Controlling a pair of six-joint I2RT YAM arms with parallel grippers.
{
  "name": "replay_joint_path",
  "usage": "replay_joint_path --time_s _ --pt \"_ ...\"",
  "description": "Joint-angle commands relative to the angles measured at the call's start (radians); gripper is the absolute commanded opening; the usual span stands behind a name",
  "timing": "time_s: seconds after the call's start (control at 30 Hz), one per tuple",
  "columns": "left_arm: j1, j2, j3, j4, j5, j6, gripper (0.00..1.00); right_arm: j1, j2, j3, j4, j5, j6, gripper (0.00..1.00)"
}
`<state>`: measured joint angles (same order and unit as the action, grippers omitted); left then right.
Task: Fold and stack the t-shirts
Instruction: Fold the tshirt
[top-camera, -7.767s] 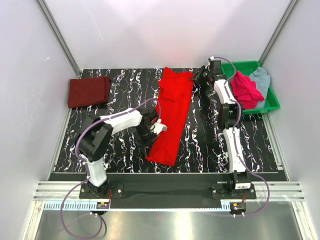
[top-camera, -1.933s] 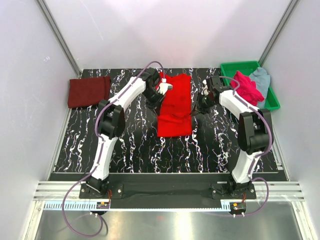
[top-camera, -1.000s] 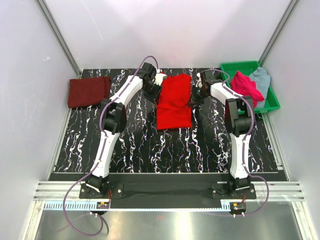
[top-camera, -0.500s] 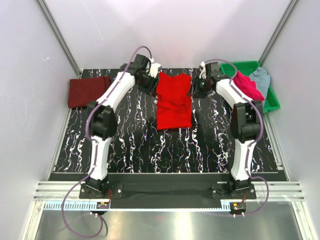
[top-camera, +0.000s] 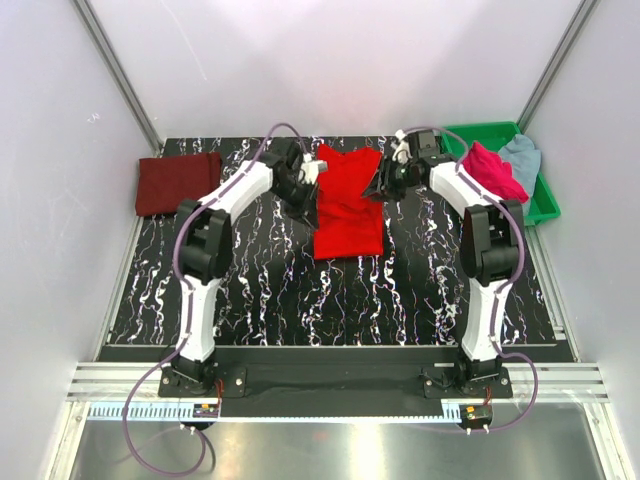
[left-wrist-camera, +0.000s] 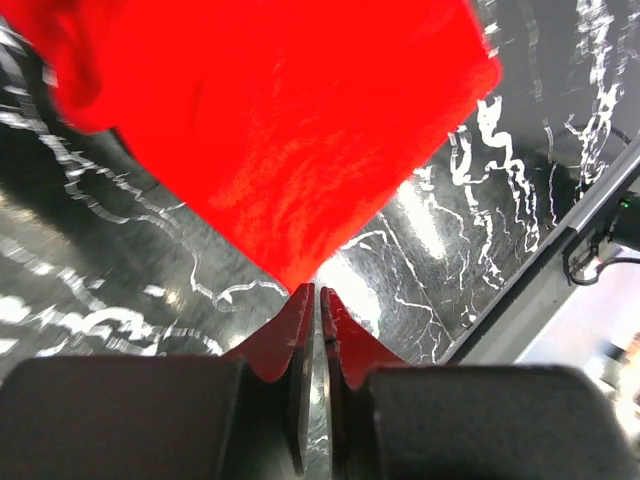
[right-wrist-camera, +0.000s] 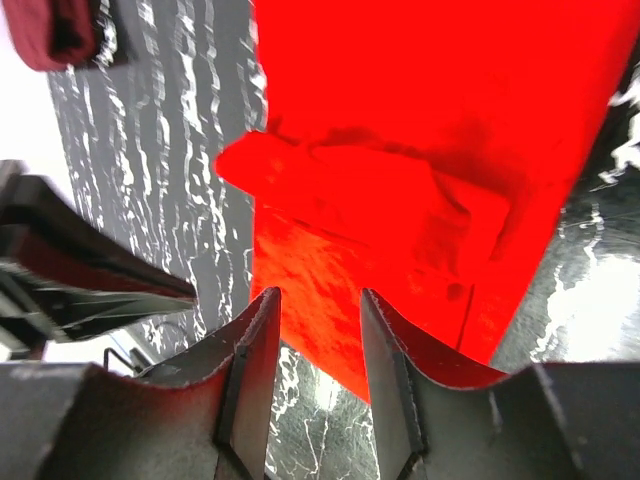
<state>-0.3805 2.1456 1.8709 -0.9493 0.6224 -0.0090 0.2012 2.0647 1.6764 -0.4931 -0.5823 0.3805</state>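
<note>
Red shirt (top-camera: 348, 205) lies folded into a rough rectangle on the black marbled table (top-camera: 260, 280), toward its far middle. The left gripper (left-wrist-camera: 315, 290) sits at the shirt's left edge, fingers pressed together at a corner of the cloth; no fabric is caught between them. The right gripper (right-wrist-camera: 320, 300) hovers at the far right edge, fingers spread and holding nothing. A maroon shirt (top-camera: 178, 182) lies folded at far left. A pink shirt (top-camera: 492, 175) and a pale blue shirt (top-camera: 522, 155) sit crumpled in the green tray (top-camera: 480, 128) at far right.
</note>
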Motion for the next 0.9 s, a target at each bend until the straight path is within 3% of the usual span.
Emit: replay_joint_path --time_s 0.0,0.23,0.47,0.87 --pt "-0.008 0.031 0.02 0.021 0.097 -0.052 0.12 0.029 0.032 0.029 0.016 -0.059 0.024 0.45" --pt "-0.015 0.128 0.054 0.033 0.1 -0.066 0.15 0.05 0.081 0.055 0.004 -0.076 0.032 0.45" --pt "-0.031 0.177 0.083 0.04 0.079 -0.078 0.28 0.09 0.121 0.036 0.007 -0.096 0.05 0.45" --pt "-0.043 0.23 0.094 0.044 0.069 -0.091 0.32 0.141 0.153 0.009 0.025 -0.088 0.054 0.45"
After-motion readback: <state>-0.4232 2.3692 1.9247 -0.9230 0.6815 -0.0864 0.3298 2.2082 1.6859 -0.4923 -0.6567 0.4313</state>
